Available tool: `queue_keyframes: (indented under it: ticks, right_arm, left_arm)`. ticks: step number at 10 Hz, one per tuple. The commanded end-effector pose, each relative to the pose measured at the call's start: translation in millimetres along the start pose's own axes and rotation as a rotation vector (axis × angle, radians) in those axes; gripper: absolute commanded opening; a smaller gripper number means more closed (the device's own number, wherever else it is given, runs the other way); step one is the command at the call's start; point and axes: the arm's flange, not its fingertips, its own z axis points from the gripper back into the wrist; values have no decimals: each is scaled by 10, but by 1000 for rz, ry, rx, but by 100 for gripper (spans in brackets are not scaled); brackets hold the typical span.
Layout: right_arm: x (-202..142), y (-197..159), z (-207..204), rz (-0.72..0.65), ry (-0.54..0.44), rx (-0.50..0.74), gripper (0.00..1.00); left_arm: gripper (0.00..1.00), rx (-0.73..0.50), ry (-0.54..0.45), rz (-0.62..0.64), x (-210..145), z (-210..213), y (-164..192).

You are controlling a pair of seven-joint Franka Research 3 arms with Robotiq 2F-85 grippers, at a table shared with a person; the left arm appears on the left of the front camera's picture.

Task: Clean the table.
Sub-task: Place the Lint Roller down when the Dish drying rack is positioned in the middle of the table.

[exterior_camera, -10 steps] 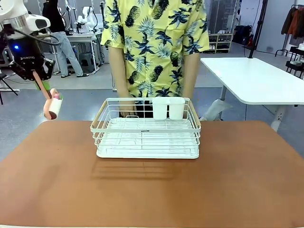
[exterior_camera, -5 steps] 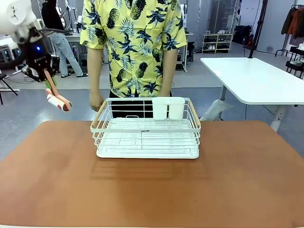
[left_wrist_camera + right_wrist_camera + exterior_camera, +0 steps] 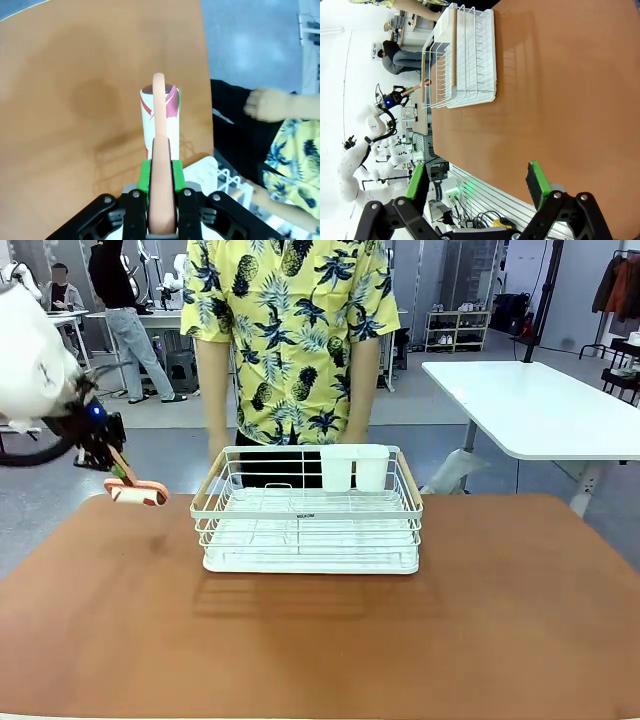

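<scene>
The left gripper (image 3: 161,186) has its jaws clamped on the peach handle of a lint roller (image 3: 160,116), the green pads pressing it from both sides. The handle runs straight out from the jaws, and the white-and-red roll at its end hangs above the reddish-brown surface (image 3: 75,75), its shadow lying on the top just beside it. In the front view the roller (image 3: 137,492) lies nearly level over the far left corner of the surface (image 3: 320,640), beside the white wire rack (image 3: 308,510). Whether the roll touches the top cannot be told; it looks just above it.

The step in hand appears to be bringing the roller down to begin cleaning. The next move likely calls for lowering until the roll bears flat on the top, then drawing it across the handle's line so it turns instead of skidding, keeping clear of the rack and the person's hand (image 3: 267,104) near the far edge.

The right gripper (image 3: 475,192) has its jaws wide apart and empty, held well above the near part of the surface.
</scene>
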Motion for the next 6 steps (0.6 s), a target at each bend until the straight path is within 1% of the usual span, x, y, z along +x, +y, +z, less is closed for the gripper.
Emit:
queue_keyframes:
  ticks: [1,2,4,6]
  right_arm:
    - [-19,28,-4,3,-10,19,100]
    - [-19,28,-4,3,-10,19,100]
    - [-19,28,-4,3,-10,19,100]
    - [-19,28,-4,3,-10,19,100]
  left_arm:
    - [21,-40,12,-40,15,-261,53]
    - [21,-33,0,-48,5,-355,58]
    - [21,-18,1,-17,4,-471,73]
    - [21,-8,-19,-4,-45,-541,140]
